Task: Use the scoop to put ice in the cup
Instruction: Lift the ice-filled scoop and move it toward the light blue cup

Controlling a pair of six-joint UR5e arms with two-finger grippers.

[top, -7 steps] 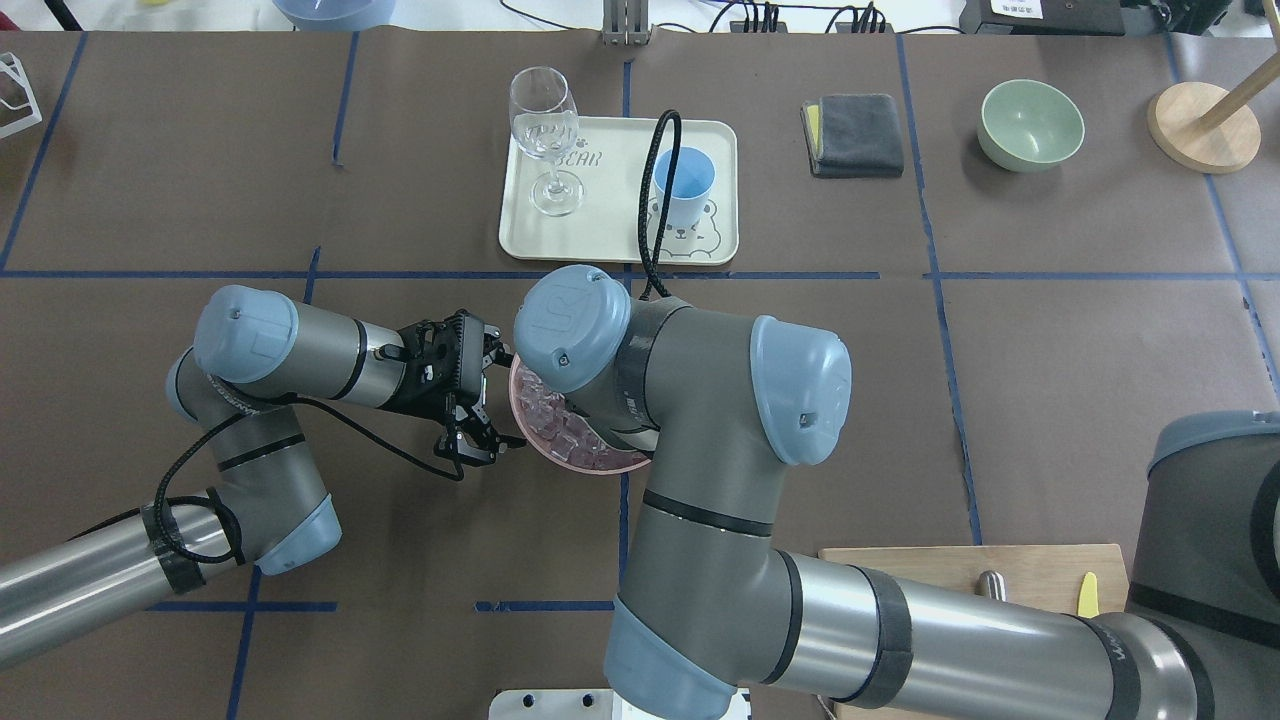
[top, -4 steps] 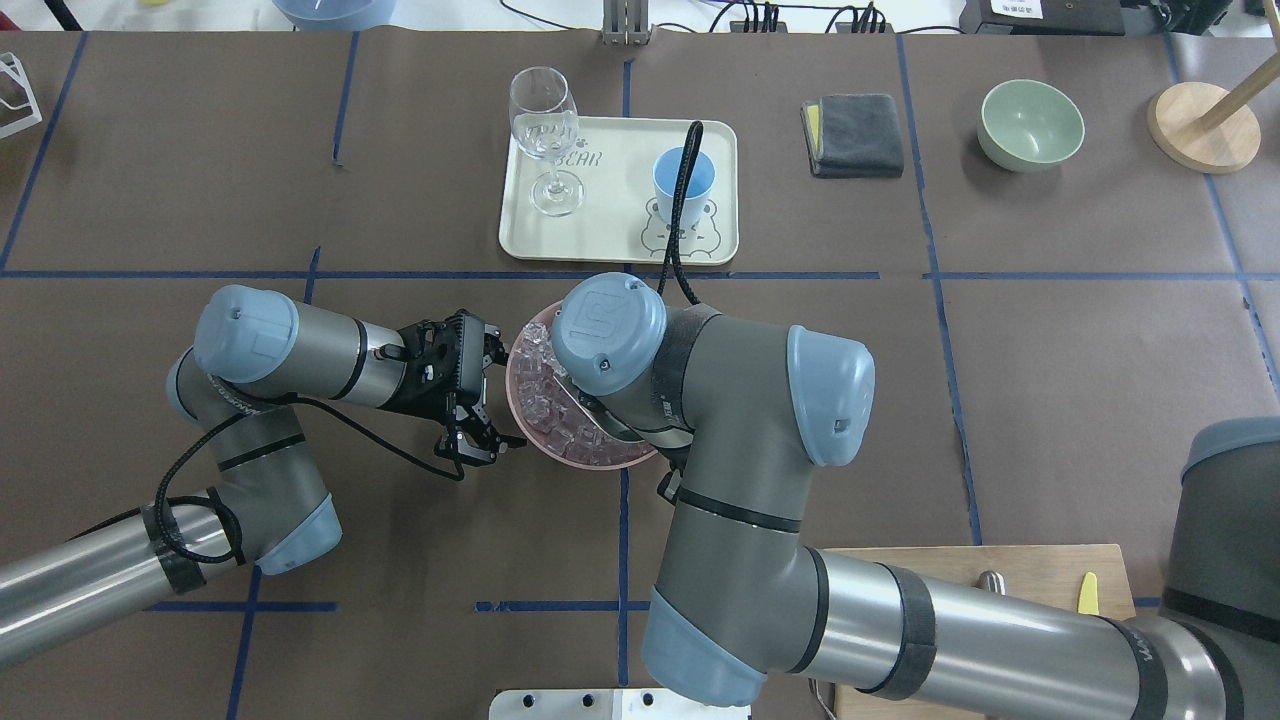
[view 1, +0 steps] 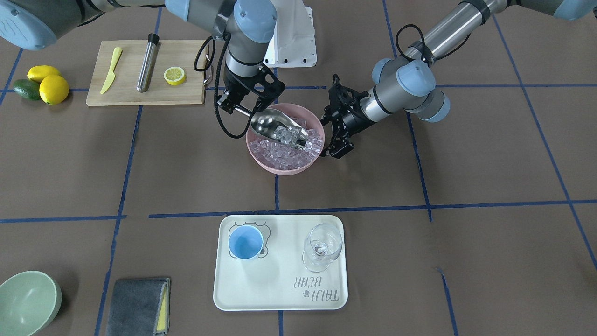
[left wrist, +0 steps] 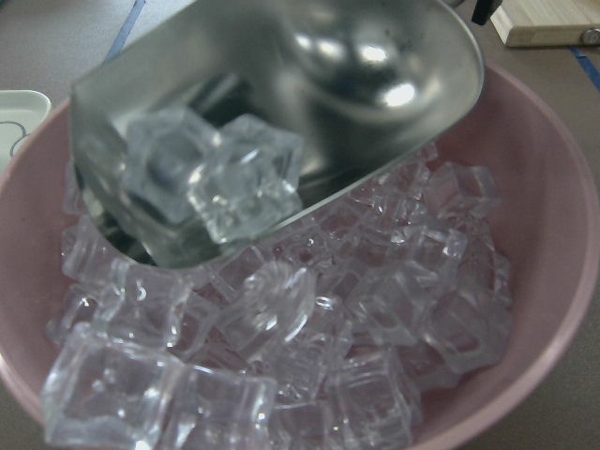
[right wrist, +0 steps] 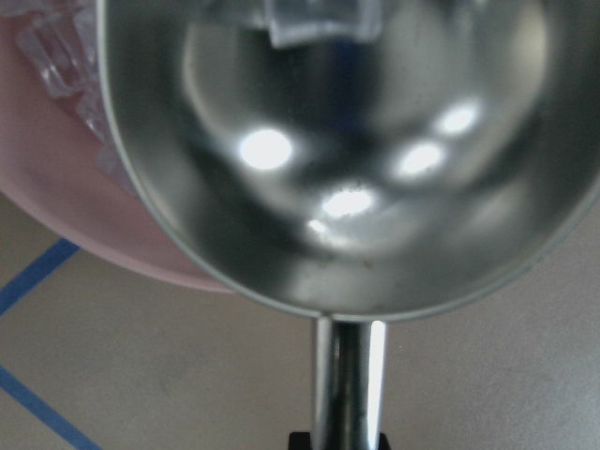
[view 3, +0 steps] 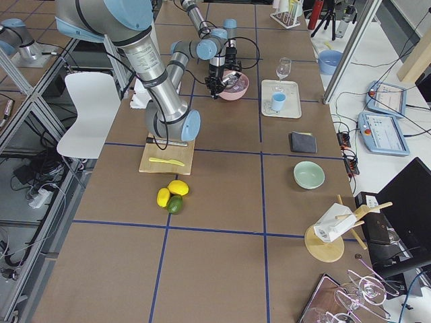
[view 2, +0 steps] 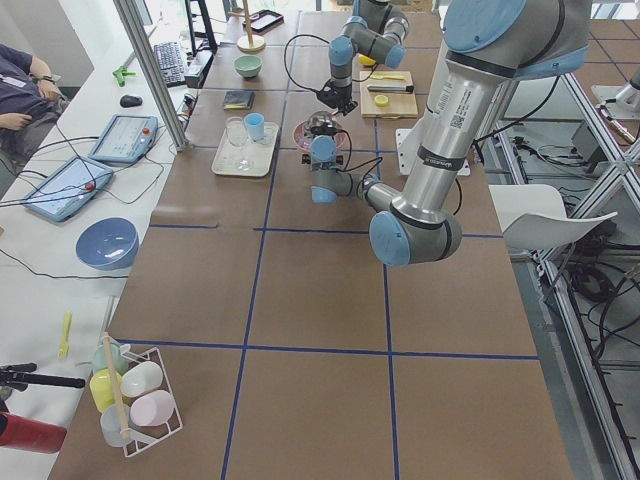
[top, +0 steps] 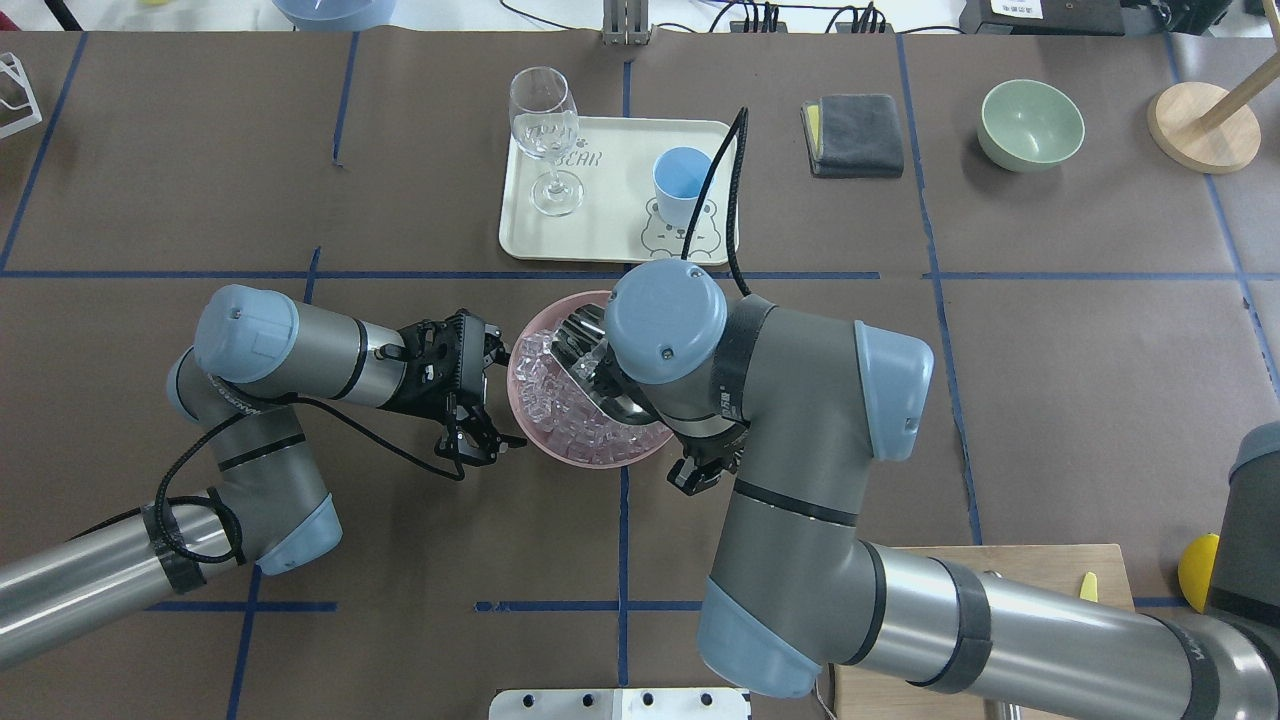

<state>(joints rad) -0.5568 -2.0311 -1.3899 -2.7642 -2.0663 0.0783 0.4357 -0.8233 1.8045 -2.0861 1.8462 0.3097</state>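
Note:
The steel scoop lies tilted in the pink bowl with a few ice cubes in its trough; it also shows in the left wrist view. My right gripper is shut on the scoop's rod handle at the bowl's robot-side edge. More ice fills the bowl. My left gripper is open, its fingers spread against the bowl's outer side. The light-blue cup stands upright and empty on the cream tray.
A clear wine glass stands on the tray beside the cup. A cutting board holds a yellow knife, a steel cylinder and a lemon slice. Lemons, a green bowl and a grey cloth lie toward that view's left.
My right arm has only turned the scoop a little; the scoop now shows in the bowl with cubes in it. The left arm has not moved.

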